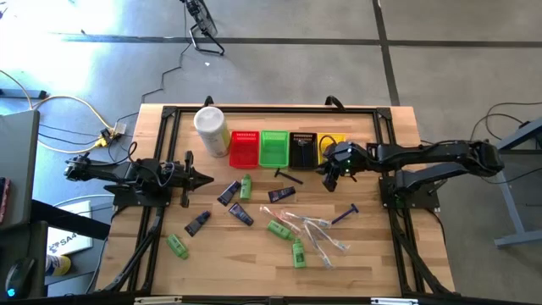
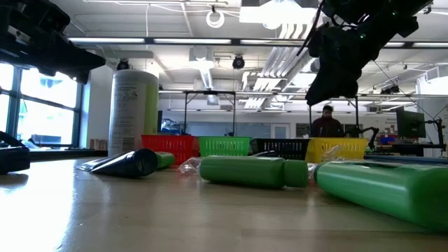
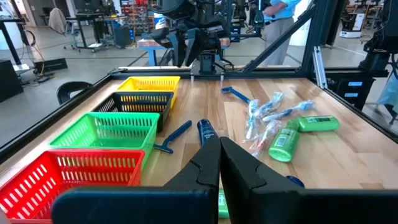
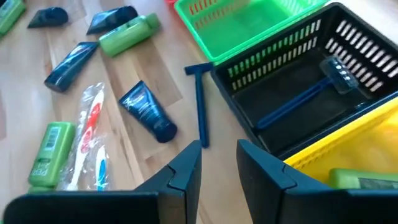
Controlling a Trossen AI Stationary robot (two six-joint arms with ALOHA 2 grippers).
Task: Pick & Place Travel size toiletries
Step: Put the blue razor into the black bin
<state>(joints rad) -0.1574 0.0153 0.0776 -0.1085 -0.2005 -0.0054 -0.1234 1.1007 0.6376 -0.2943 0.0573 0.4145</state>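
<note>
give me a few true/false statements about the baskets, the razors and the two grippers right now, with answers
1. A blue razor lies inside the black basket. True.
2. The yellow basket holds nothing. False: a green bottle lies in it.
3. The right gripper hangs near the black and yellow baskets with its fingers apart and nothing between them. True.
4. The left gripper holds a dark tube. False: its fingers are shut on nothing.
5. The baskets stand in the order red, yellow, green, black. False: after the red basket come the green basket, black, then yellow.
6. A second blue razor lies on the table beside the black basket. True.
</note>
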